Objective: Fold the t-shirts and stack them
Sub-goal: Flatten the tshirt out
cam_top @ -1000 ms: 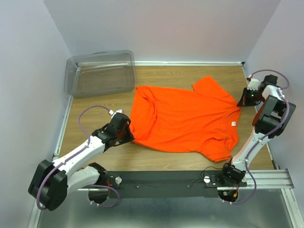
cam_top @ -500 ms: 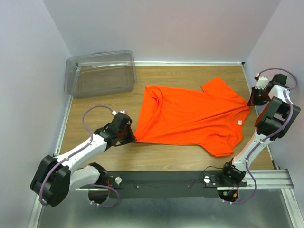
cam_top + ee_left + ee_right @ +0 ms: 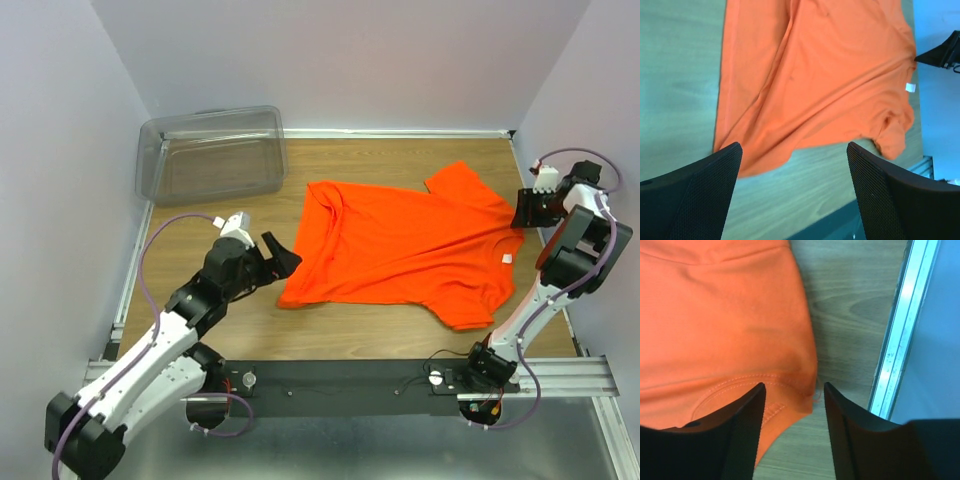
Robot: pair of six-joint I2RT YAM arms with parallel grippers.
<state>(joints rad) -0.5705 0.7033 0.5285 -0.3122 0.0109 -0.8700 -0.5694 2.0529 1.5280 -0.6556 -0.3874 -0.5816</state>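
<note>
Lets go of the t-shirt (image 3: 400,250) with the left gripper (image 3: 794,148), now wide open, lifted up and back from the hem. Opens the right gripper (image 3: 793,386) too, shirt edge lying loose below its fingers.

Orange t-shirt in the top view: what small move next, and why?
Probably lift the open left gripper further away from the near hem corner of the orange t-shirt: the shirt lies spread flat, unfolded, and the right gripper also stands open, so nothing is held.

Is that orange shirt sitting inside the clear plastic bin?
No, the orange t-shirt lies spread on the wooden table, apart from the bin.
</note>
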